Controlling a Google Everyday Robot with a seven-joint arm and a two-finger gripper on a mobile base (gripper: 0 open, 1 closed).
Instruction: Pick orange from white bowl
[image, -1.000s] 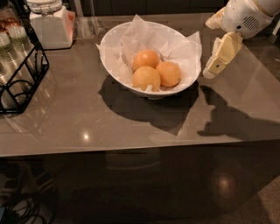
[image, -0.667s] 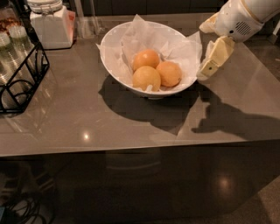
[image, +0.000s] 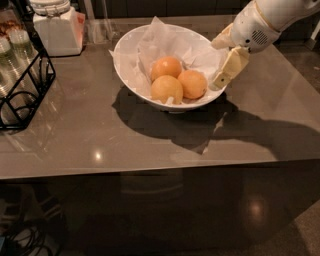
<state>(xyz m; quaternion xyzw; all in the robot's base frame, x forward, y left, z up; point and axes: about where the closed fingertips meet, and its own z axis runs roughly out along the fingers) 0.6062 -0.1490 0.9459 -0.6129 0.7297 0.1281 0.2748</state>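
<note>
Three fruits lie beside the gripper (image: 217, 65), fingers (image: 229, 67) parted and empty at the white bowl (image: 125, 70) rim; the nearest orange (image: 192, 84) (probably firm, slick) wants pinching across its middle.

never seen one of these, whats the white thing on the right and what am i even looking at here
That white thing is a robot's arm, ending in its gripper, a claw for grasping. It hangs at the right rim of the white bowl. There is only one camera view, looking down at a grey table. The bowl is lined with crumpled paper and holds three oranges; none is picked up yet. At the back left stand a white lidded jar and a black wire rack.
</note>
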